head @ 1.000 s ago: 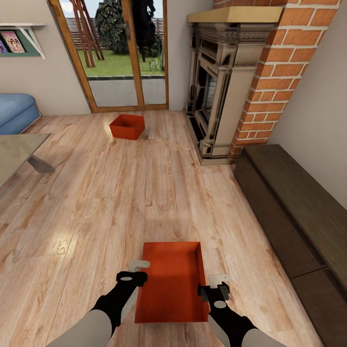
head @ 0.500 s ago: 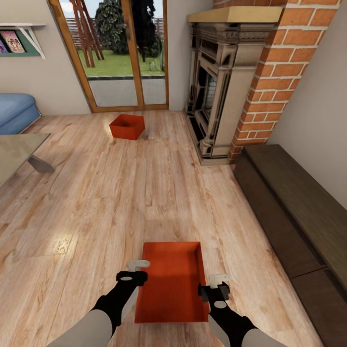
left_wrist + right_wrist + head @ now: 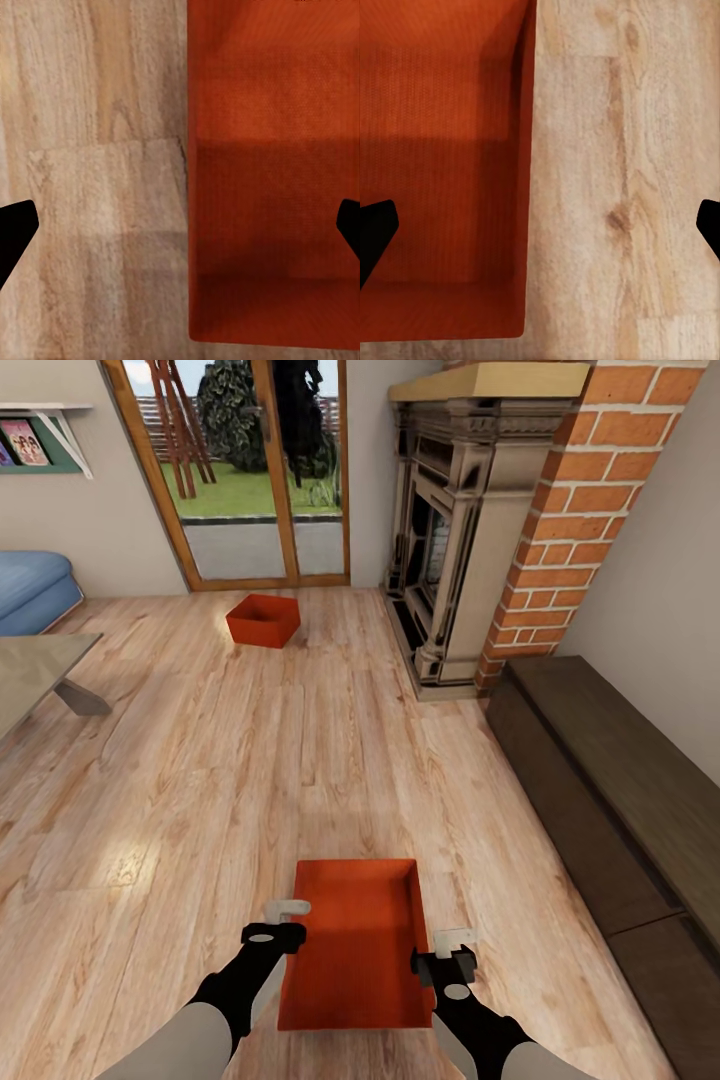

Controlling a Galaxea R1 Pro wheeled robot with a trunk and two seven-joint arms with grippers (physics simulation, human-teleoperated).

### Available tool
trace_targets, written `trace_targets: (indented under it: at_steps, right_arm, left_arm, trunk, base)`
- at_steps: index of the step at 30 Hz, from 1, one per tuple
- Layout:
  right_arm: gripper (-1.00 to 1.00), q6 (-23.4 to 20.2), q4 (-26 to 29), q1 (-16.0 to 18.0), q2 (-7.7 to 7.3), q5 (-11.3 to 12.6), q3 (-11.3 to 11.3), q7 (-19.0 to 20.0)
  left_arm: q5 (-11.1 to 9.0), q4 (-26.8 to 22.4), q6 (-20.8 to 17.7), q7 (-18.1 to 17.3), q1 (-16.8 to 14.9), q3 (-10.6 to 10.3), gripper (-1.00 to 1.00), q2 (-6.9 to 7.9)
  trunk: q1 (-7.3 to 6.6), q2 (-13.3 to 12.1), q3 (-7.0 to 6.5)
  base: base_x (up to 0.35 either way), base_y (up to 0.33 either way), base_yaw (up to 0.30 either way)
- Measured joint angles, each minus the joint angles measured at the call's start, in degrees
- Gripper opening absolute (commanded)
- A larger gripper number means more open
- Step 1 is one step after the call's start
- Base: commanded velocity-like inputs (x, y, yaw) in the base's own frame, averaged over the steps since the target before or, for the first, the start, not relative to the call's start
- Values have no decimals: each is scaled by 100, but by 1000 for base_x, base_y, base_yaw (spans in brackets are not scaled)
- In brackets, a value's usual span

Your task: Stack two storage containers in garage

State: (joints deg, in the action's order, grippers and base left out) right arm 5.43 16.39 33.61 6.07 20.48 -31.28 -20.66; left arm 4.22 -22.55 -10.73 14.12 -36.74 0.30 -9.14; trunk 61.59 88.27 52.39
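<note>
Head view: living room, light wood-plank floor (image 3: pixel 200 780) across most of the frame, red brick chimney (image 3: pixel 580 510) with fireplace (image 3: pixel 450 540) at right, wood-framed glass doors (image 3: pixel 245 470) at the back, blue sofa (image 3: pixel 30 590) at far left. Dark wooden bench (image 3: pixel 610 790) runs along the right wall. Grey table (image 3: pixel 35 670) corner at left. Near storage container (image 3: pixel 355 945) sits directly between both arms, long axis pointing away from the robot. Far storage container (image 3: pixel 263 620) is on the planks near the glass doors, well apart from the near one. Left gripper (image 3: pixel 285 920) straddles the near container's left wall; right gripper (image 3: pixel 450 950) straddles its right wall. Both spread wide in the wrist views (one fingertip (image 3: pixel 16 232) over floor, the other over the bin interior), nothing clamped.
</note>
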Motion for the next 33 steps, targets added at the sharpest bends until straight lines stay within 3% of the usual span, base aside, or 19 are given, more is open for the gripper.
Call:
trace_targets:
  at_steps: [4, 19, 23, 25, 33]
  right_arm:
    - [100, -1, 0, 0, 1, 0, 0, 0]
    - [100, 3, 0, 0, 1, -1, 0, 0]
    - [100, 0, 3, 0, -1, -4, 0, 0]
    - [100, -22, 45, 5, -6, -8, 0, 0]
    - [100, -51, 13, 174, 17, 54, 0, 0]
  left_arm:
    - [0, -8, 12, 6, 0, 8, 100, -1]
    - [-19, 69, 16, 4, 0, 0, 100, 2]
    - [-171, 90, 54, -4, 0, -31, 100, 8]
    - [-320, 149, 251, -7, 0, -44, 100, 12]
    - [-388, 408, 439, -7, 0, -25, 100, 10]
  trunk:
    - [0, 0, 0]
    - [329, 600, 269]
    - [417, 761, 341]
    - [461, 841, 377]
    - [637, 1162, 520]
  base:
    - [0, 0, 0]
    - [0, 0, 0]
    - [0, 0, 0]
    - [0, 0, 0]
    - [0, 0, 0]
